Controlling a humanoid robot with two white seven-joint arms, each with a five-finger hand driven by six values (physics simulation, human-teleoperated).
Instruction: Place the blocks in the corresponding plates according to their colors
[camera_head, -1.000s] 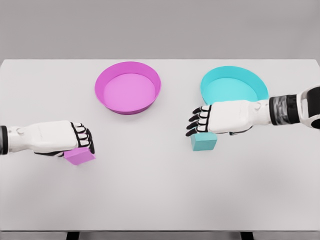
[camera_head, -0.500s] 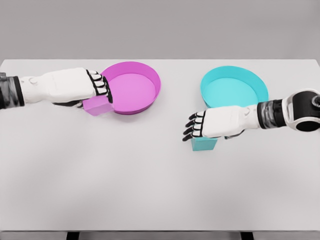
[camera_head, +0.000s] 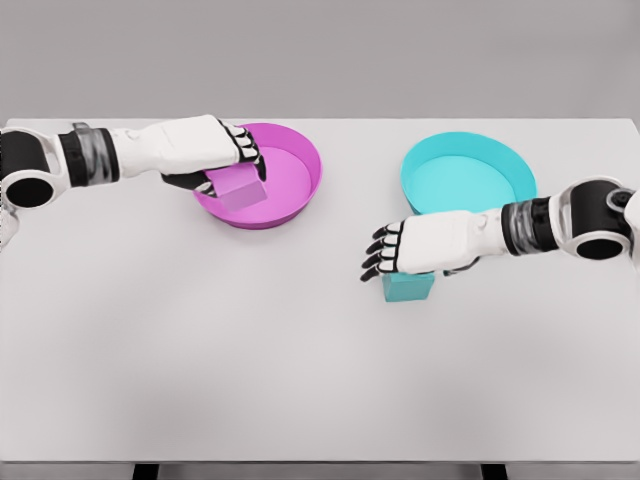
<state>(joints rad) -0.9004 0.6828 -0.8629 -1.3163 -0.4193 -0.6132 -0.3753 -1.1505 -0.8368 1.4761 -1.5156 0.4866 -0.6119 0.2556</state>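
My left hand (camera_head: 215, 155) is curled around the small magenta cube block (camera_head: 240, 187), holding it above the left part of the round magenta plate (camera_head: 300, 150); the block does not yet touch the plate's floor. My right hand (camera_head: 410, 248) hovers over the small cyan cube block (camera_head: 408, 286), fingers spread and gripping nothing, the block sitting on the white counter (camera_head: 300, 360) just under my palm. The round cyan plate (camera_head: 468, 175) lies just beyond that hand.
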